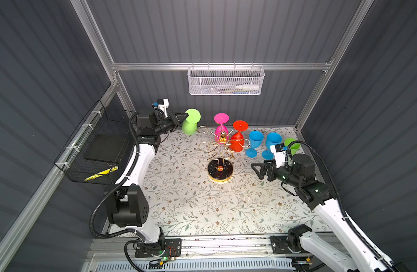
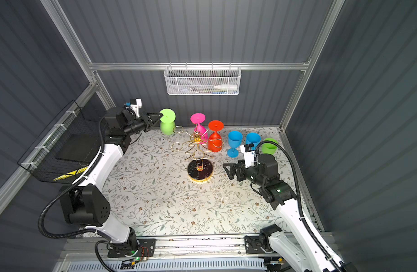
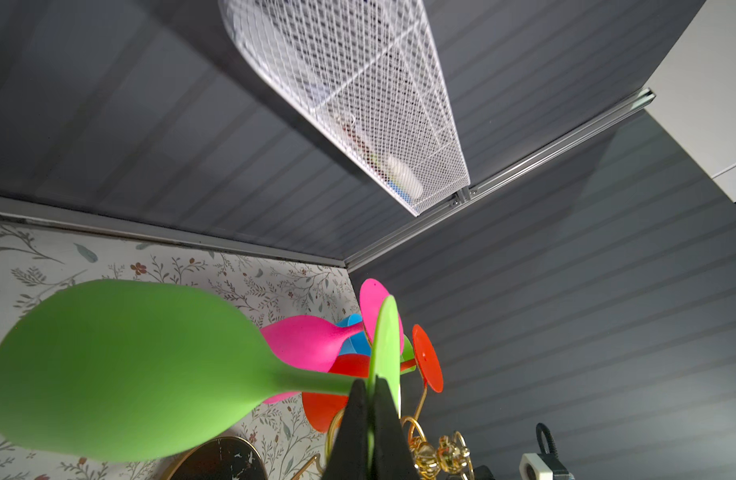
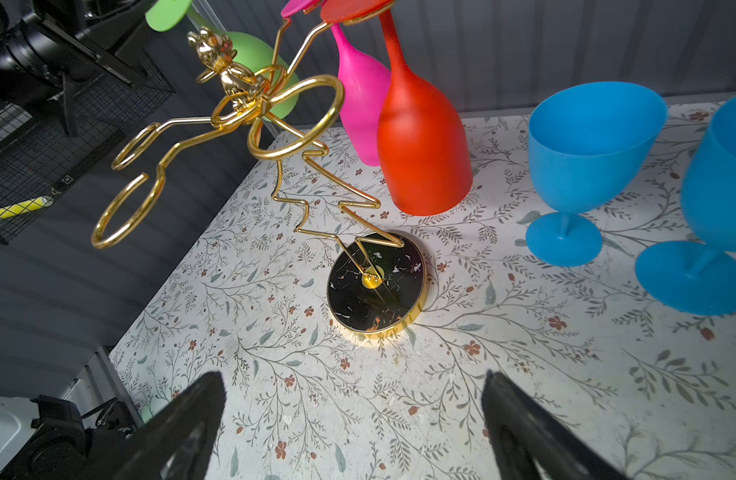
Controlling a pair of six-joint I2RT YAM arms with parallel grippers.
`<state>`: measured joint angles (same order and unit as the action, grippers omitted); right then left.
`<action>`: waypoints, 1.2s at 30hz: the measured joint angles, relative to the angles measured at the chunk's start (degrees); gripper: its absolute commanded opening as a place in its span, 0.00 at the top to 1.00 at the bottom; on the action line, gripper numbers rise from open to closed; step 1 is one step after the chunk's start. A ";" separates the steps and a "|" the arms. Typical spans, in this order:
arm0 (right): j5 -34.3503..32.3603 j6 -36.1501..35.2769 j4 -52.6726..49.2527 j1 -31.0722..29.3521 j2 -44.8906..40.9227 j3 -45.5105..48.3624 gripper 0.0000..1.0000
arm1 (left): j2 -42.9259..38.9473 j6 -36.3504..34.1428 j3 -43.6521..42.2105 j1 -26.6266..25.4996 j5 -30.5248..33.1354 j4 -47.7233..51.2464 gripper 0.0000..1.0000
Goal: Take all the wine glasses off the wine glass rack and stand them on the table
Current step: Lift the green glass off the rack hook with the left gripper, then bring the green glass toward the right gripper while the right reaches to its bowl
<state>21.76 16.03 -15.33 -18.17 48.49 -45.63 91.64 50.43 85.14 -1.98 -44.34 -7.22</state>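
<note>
The left gripper (image 3: 370, 384) pinches the foot of a green wine glass (image 3: 121, 370), held upside down.
Its jaws are closed on the disc's edge, and the glass hangs bowl-down just beside an outer ring of the gold rack (image 1: 214, 167). A pink glass (image 1: 221, 117) and a red glass (image 1: 234, 142) hang from the rack. The right gripper (image 4: 353, 378) hovers wide open above the table (image 1: 191, 200), near the rack.
</note>
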 measured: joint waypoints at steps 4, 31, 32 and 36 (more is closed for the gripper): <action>-0.63 -0.48 -0.98 -0.02 -0.39 -0.28 0.01 | -3.43 1.95 0.42 2.19 -1.27 -0.74 1.00; 1.09 -12.26 -1.84 -0.94 5.22 -22.62 0.01 | -7.85 19.96 10.34 -9.62 -12.48 -15.56 1.00; 1.66 -12.85 -1.11 -1.31 5.51 -23.23 0.01 | -7.65 20.39 10.34 -10.29 -12.66 -15.85 1.00; 2.36 -15.63 0.96 -3.15 6.47 -25.38 0.01 | -6.51 22.71 10.34 -11.39 -13.03 -17.62 1.00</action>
<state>24.12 0.40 -14.37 -21.32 54.96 -71.00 85.12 73.14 95.48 -13.37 -57.36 -24.84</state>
